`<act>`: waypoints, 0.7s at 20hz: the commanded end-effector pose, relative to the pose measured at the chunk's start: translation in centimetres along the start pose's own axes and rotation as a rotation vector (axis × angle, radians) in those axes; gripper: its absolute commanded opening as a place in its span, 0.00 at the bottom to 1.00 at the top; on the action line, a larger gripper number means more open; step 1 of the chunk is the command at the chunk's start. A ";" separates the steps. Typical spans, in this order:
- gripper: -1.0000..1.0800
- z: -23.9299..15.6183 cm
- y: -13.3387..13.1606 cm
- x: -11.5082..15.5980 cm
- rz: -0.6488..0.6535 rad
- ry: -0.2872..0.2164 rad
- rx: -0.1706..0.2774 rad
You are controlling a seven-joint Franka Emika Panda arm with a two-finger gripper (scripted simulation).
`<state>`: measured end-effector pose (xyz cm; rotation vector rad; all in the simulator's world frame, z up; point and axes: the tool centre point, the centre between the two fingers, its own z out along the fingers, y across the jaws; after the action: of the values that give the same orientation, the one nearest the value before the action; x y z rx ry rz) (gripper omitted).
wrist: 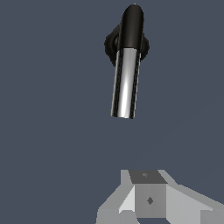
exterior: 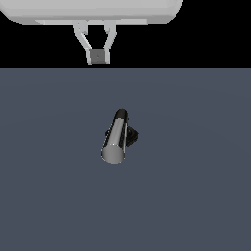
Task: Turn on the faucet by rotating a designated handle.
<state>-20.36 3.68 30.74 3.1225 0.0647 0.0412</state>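
The flat slate-blue floor [exterior: 49, 196] is the largest thing here and it bears everything else; nothing that holds contents shows on it.

My own white arm body [exterior: 93, 11] spans the upper edge of the exterior view, a broad pale housing against the black background. One arm, one gripper. My pale grey two-fingered gripper [exterior: 98, 56] hangs below that housing, its two fingers angling inward until they meet at a small grey block, so I read the jaws as closed with nothing between them. In the wrist view the same gripper [wrist: 148, 199] shows as a grey block with slanted sides, well apart from the fixture.

There is one small faucet [exterior: 120, 137], standing on the floor near the middle of the exterior view, well apart from my gripper. Its spout, a straight glossy silver-grey cylindrical bar with a flat round end, runs out from a short black elbow [wrist: 131, 24]. One black ribbed round knob, the single handle, sits behind that elbow, mostly hidden by it.
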 end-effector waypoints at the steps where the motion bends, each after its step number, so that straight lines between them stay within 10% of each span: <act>1: 0.00 2.0 -0.4 0.4 0.002 -0.002 0.002; 14: 0.00 11.9 -2.7 2.6 0.008 -0.015 0.013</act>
<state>-17.83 6.02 19.94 3.1338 0.0536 0.0182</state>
